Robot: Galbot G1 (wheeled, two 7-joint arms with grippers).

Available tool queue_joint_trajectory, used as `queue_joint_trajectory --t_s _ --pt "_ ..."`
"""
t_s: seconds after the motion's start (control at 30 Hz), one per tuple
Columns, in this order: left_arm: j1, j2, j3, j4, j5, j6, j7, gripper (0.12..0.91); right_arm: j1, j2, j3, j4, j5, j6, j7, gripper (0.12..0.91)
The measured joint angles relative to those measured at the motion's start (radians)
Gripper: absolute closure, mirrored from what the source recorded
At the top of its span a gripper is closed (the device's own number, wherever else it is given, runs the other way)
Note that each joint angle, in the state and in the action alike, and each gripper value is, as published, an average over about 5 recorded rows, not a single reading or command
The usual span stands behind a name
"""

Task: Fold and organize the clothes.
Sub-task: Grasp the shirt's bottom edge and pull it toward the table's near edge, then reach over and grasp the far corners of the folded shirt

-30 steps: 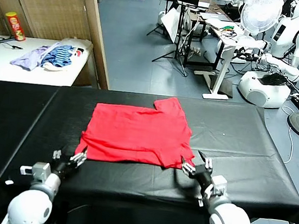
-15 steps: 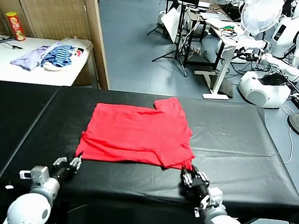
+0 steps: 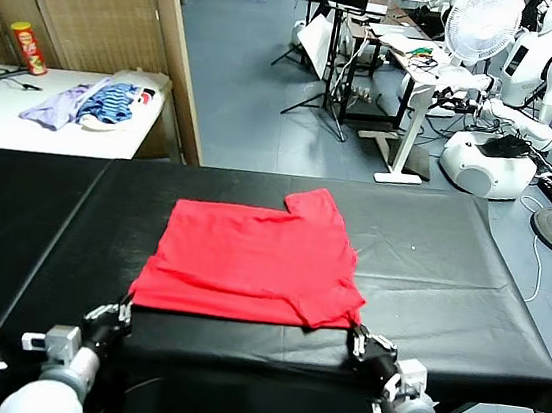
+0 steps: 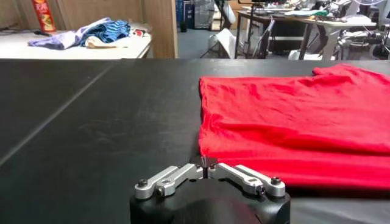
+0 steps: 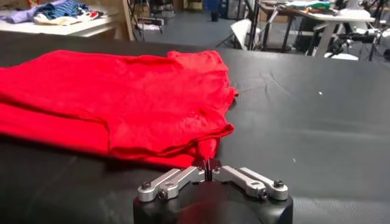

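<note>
Two grippers sit nearest, low at the near edge of one long black table (image 3: 467, 290). The left gripper (image 3: 123, 309) has its fingers together, pinched on the near left corner of the shirt (its wrist view shows the two metal links meeting at a single point right at the red hem). The right gripper (image 3: 359, 338) is at the near right corner, and in its own wrist view its fingers also meet, closed on a small tuck of red cloth that hangs down from the hem. Between them lies one red T-shirt (image 3: 254, 262), the only garment on this table, spread flat near the middle of the black cover with its near hem just beside the table's front edge. It is folded into a rough rectangle of plain bright red; no print or tag shows on the upper side. The surface has soft wrinkles, a doubled layer shows along the near edge, and one sleeve (image 3: 312, 206) juts out at the far right corner. Farther back on the left stands one white side table (image 3: 5, 118), carrying one heap of lilac and blue-striped clothes (image 3: 87, 103) and one red tube-shaped can (image 3: 28, 47). Beyond that are one white fan (image 3: 483, 23) and one white robot (image 3: 535, 67) in the far right of the room.
</note>
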Motion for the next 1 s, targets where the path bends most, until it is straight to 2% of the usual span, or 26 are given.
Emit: queue_joint_trajectory --t_s 0.07,0.13,0.23,0.3,0.37,0.5,0.57,0.7,0.83,1.0 --pt "0.028 0.000 -0.007 -0.020 0.000 0.002 0.000 0.886 -0.019 0.000 0.006 0.024 -0.010 -0.020 0.014 0.566" --pt "0.054 -0.001 -0.014 -0.040 -0.001 0.006 0.000 0.822 -0.037 0.001 0.015 0.056 -0.021 -0.055 0.033 0.449" --pt "0.087 -0.003 -0.022 -0.071 0.000 0.032 -0.013 0.661 -0.061 0.000 0.031 0.119 -0.022 -0.121 0.054 0.302" --pt "0.105 -0.002 -0.027 -0.097 -0.003 0.057 -0.029 0.544 -0.068 -0.005 0.048 0.165 -0.006 -0.156 0.061 0.249" --pt "0.114 0.002 -0.033 -0.129 -0.019 0.082 -0.045 0.443 -0.062 -0.012 0.070 0.200 0.022 -0.173 0.062 0.234" --pt "0.092 0.027 -0.050 -0.185 -0.094 0.115 -0.065 0.281 0.023 -0.033 0.094 0.206 0.059 -0.132 0.059 0.228" --pt "0.048 0.049 -0.051 -0.188 -0.141 0.121 -0.067 0.245 0.105 -0.041 0.086 0.169 0.068 -0.099 0.063 0.227" --pt "-0.104 0.109 -0.025 -0.134 -0.224 0.140 -0.080 0.233 0.302 -0.043 0.036 0.031 0.097 -0.068 0.075 0.227" --pt "-0.294 0.165 0.034 -0.023 -0.299 0.162 -0.093 0.232 0.516 -0.032 -0.049 -0.141 0.124 -0.059 0.079 0.227" --pt "-0.530 0.201 0.145 0.167 -0.339 0.174 -0.096 0.232 0.738 -0.004 -0.152 -0.360 0.135 -0.062 0.087 0.227"
